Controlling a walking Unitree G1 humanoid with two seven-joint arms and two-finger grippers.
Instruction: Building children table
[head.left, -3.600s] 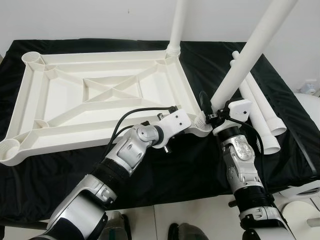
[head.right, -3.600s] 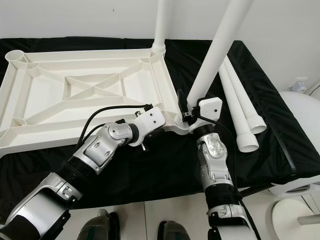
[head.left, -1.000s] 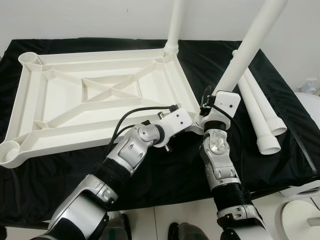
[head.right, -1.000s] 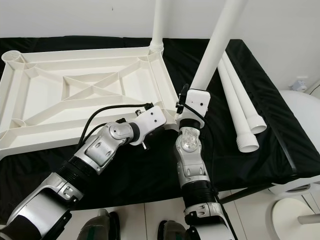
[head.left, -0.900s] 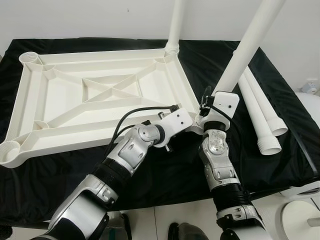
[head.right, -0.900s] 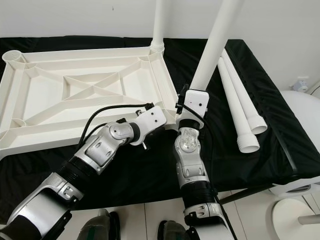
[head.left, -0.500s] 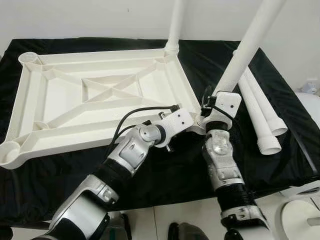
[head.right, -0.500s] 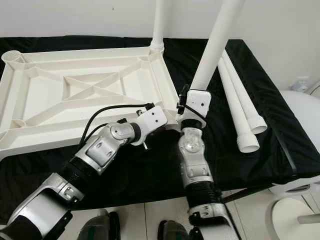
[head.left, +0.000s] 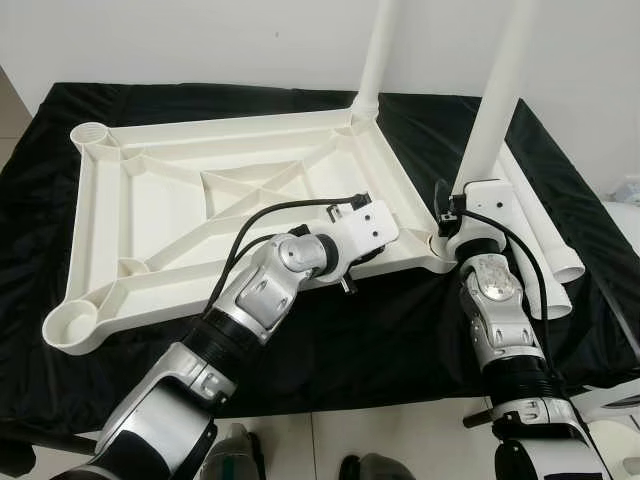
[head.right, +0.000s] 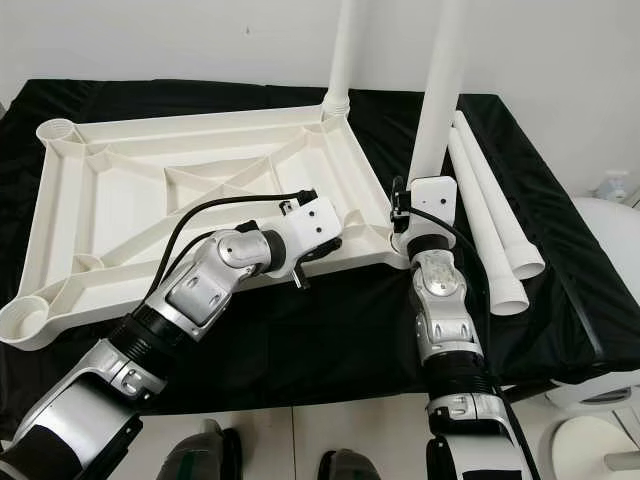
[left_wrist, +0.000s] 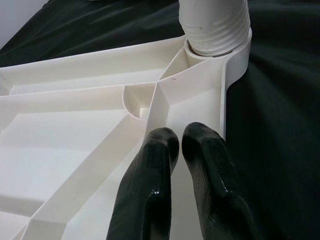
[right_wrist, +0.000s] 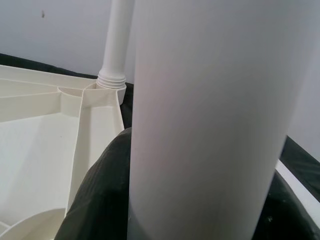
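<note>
we see the white table top (head.left: 240, 200) lying upside down on the black cloth (head.left: 380, 330). our right gripper (right_wrist: 195, 210) clamps the upright leg (head.left: 500, 90) at the near right corner socket — our left gripper (left_wrist: 182, 145), fingers pressed together, rests on the frame just beside it.

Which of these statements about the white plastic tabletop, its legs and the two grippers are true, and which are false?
1. Two white tube legs stand upright in corner sockets. True.
2. The right gripper holds the near leg. True.
3. Four spare legs lie on the cloth. False: two spare legs lie there.
4. The left gripper grips a leg. False: its fingers, together, rest on the upturned white tabletop.
5. The black cloth is red. False: black.
</note>
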